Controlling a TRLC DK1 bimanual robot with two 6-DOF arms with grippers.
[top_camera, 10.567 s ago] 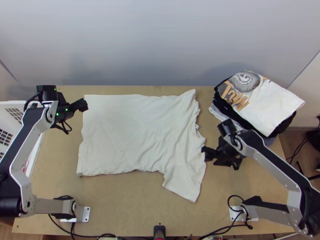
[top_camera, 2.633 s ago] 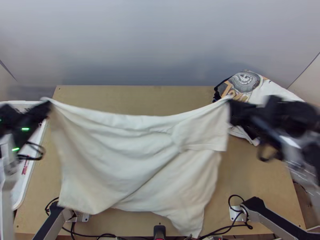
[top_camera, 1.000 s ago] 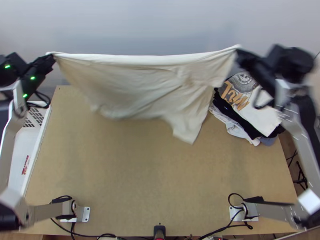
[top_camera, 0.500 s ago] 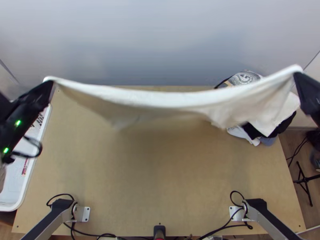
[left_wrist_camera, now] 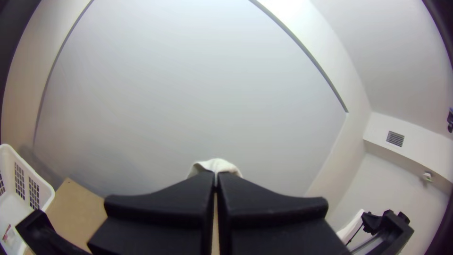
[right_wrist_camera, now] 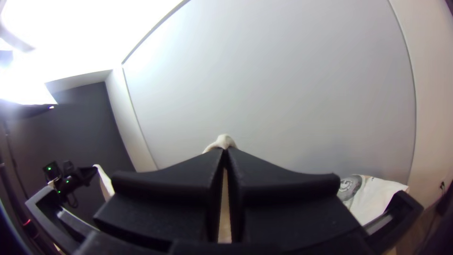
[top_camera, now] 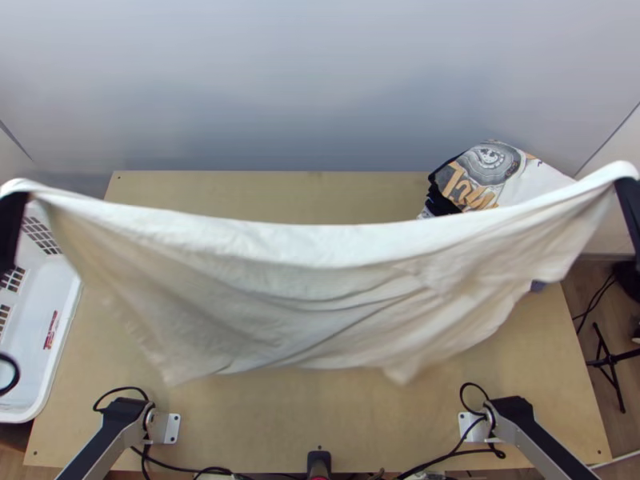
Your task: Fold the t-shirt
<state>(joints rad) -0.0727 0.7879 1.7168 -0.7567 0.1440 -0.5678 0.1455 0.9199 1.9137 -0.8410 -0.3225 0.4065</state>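
Observation:
In the top view my left gripper point(top_camera: 11, 228) is at the left edge and my right gripper point(top_camera: 629, 196) at the right edge. Stretched between them above the table hangs the cream t-shirt point(top_camera: 312, 280), its upper edge sagging in the middle and its lower part draped in loose folds. In the left wrist view my left gripper point(left_wrist_camera: 215, 177) is shut on one end of the shirt point(left_wrist_camera: 218, 165). The right wrist view has my right gripper point(right_wrist_camera: 225, 153) shut on the opposite end of the shirt point(right_wrist_camera: 223, 140).
A stack of folded clothes point(top_camera: 480, 172) lies at the table's back right, partly behind the hanging shirt. At the left edge stands a white basket point(top_camera: 60, 320). Bare wooden table point(top_camera: 304, 408) shows in front of the shirt and behind it.
Both grippers have moved apart and toward the near side from half a second ago, with the shirt held between them. The shirt lay spread on the table in the oldest frame.

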